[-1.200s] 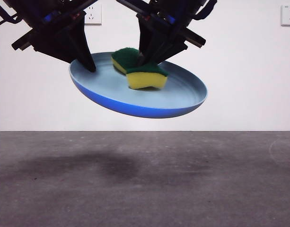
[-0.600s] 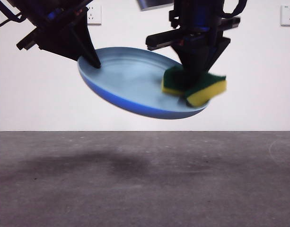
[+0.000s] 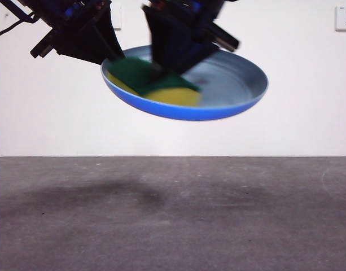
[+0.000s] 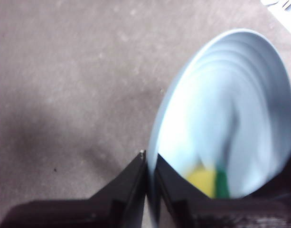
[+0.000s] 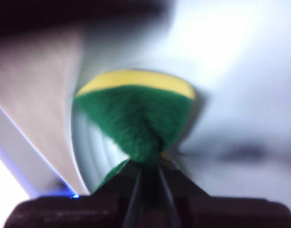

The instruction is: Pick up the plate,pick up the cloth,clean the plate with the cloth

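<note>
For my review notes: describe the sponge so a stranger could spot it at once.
Find the light-blue plate held tilted in the air above the grey table. Inside it, near its gripped edge, the right gripper pinches the sponge: yellow foam topped with dark green.

even, bright light; soft shadows on the table (image 3: 173, 214) under the raised plate (image 3: 229, 84). sponge (image 3: 153, 84) motion-blurred in front view. right wrist view heavily blurred, plate washed out.
</note>
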